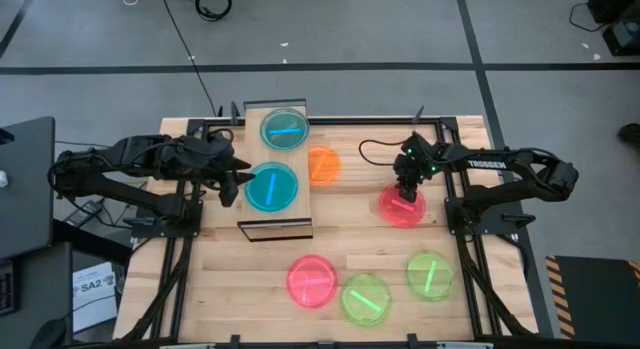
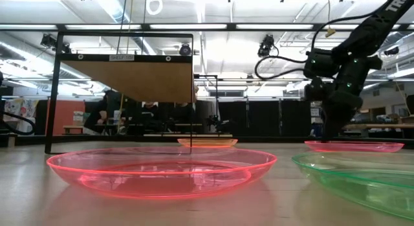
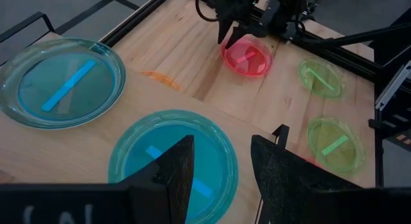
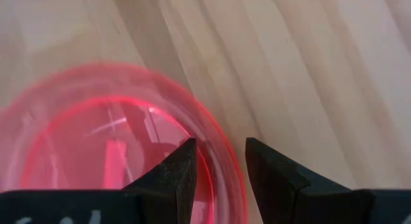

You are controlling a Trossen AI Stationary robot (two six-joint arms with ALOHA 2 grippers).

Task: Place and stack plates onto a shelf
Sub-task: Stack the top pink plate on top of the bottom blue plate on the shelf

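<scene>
Two teal plates [image 1: 284, 129] [image 1: 271, 186] lie flat on the shelf [image 1: 290, 227]. An orange plate [image 1: 325, 165] lies on the table, partly under the shelf's right edge. My right gripper [image 4: 218, 147] is open and low over a pink plate [image 1: 402, 207] at the right. One finger stands inside that plate's far rim and one outside. My left gripper [image 3: 221, 144] hovers open above the shelf's left side, over the nearer teal plate [image 3: 173, 163]. Another pink plate [image 1: 312, 281] and two green plates [image 1: 366, 298] [image 1: 430, 276] lie near the front edge. My right gripper comes from above, slanting down, with the pink plate's rim [image 4: 226, 169] in the gap between its fingers. I cannot tell whether either finger touches the rim. The plate lies flat on the table.
The shelf's dark frame [image 2: 59, 90] stands upright at the left of the low view. Dark rails [image 1: 470, 259] run along the table's left and right sides. Bare wood lies between the orange plate and the front plates.
</scene>
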